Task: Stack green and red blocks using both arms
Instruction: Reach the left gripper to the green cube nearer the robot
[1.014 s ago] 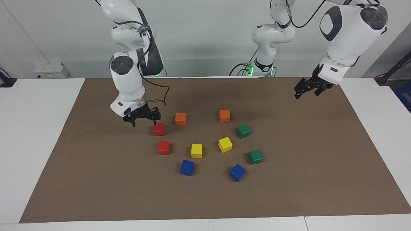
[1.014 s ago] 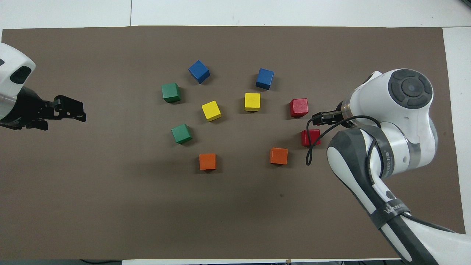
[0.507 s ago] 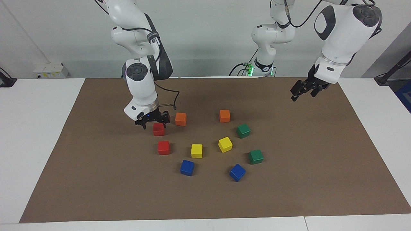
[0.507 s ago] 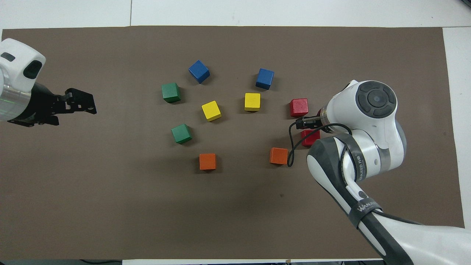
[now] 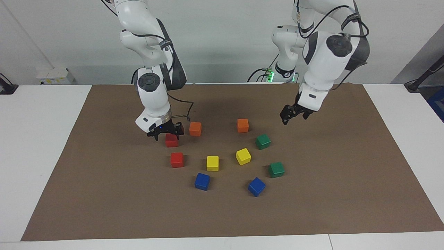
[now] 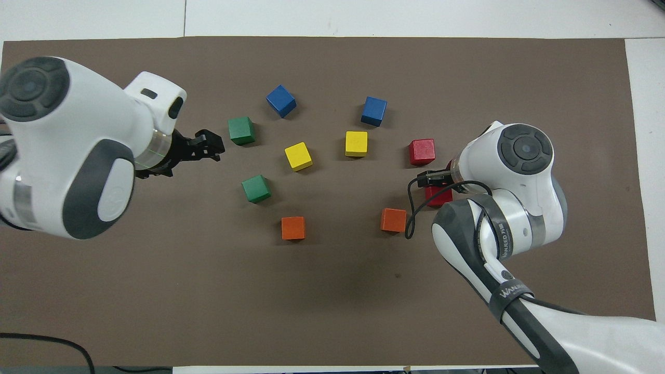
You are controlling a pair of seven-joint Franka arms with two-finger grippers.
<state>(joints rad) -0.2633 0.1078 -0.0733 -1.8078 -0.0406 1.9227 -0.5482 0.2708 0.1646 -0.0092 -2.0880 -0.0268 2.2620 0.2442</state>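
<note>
Two red blocks lie toward the right arm's end of the brown mat. My right gripper (image 5: pixel 167 136) (image 6: pixel 434 182) is low and open, just above the red block (image 5: pixel 171 140) (image 6: pixel 439 197) nearer the robots. The other red block (image 5: pixel 177 159) (image 6: pixel 422 151) lies free, farther out. Two green blocks lie toward the left arm's end, one nearer the robots (image 5: pixel 263 141) (image 6: pixel 256 188) and one farther out (image 5: pixel 276 169) (image 6: pixel 241 130). My left gripper (image 5: pixel 287 118) (image 6: pixel 212 147) hangs open and empty in the air over bare mat beside them.
Two orange blocks (image 5: pixel 195 128) (image 5: pixel 242 125) lie nearest the robots; the first is close beside my right gripper. Two yellow blocks (image 5: pixel 212 163) (image 5: pixel 243 156) sit mid-cluster, and two blue blocks (image 5: pixel 202 181) (image 5: pixel 256 186) lie farthest out. White tabletop (image 5: pixel 41 139) surrounds the mat.
My right gripper has moved sideways and down from beside the nearer red block to just above it. My left arm has swung in from the table's end toward the green blocks and come lower.
</note>
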